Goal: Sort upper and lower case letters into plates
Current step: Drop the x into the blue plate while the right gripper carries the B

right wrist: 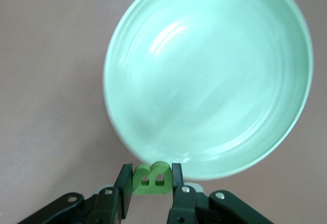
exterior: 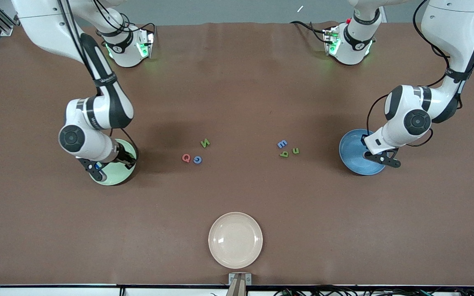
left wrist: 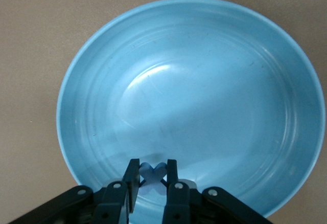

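Note:
My right gripper (right wrist: 152, 177) is shut on the green B (right wrist: 152, 178) and holds it over the rim of the pale green plate (right wrist: 209, 75), which stands toward the right arm's end of the table (exterior: 118, 174). My left gripper (left wrist: 152, 170) is shut on the blue x (left wrist: 153, 171) and holds it over the blue plate (left wrist: 194, 91), which stands toward the left arm's end (exterior: 352, 152). Both plates are empty. On the table between them lie the green N (exterior: 205, 143), red Q (exterior: 186, 158), blue G (exterior: 197, 160), blue m (exterior: 282, 143), green q (exterior: 284, 154) and green n (exterior: 296, 151).
A cream-white plate (exterior: 235, 240) stands empty near the table's edge closest to the front camera, midway between the arms. The table is a brown sheet (exterior: 237, 82).

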`<state>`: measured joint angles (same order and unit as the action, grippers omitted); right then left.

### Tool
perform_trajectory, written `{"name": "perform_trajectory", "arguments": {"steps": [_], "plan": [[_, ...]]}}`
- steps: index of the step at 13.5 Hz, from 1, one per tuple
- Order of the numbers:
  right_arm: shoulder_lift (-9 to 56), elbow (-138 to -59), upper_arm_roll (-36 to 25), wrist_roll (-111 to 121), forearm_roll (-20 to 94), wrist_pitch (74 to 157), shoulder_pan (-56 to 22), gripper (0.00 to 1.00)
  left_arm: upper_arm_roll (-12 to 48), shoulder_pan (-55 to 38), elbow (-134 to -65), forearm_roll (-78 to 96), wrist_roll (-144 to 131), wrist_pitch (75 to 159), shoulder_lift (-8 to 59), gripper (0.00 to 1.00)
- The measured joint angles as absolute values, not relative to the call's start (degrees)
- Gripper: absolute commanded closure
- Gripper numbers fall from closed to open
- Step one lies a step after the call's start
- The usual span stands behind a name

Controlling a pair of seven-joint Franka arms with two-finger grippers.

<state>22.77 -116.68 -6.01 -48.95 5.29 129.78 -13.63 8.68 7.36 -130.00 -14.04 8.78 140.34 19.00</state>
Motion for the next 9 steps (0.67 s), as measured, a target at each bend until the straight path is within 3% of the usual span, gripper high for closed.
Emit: {"name": "perform_trajectory", "arguments": {"steps": [7,9], "plan": [[23.4,-118.6,-5.8,-40.5,5.4,130.7,-8.5,1.00,8.7,7.4,-130.8,-15.9,8.8,141.1,20.0,0.82],[23.9,-119.5,-5.4,-40.5,5.5,132.8,-8.6,1.00,8.7,7.5,-130.8,-16.0,8.8,141.2,20.2,0.76]]}}
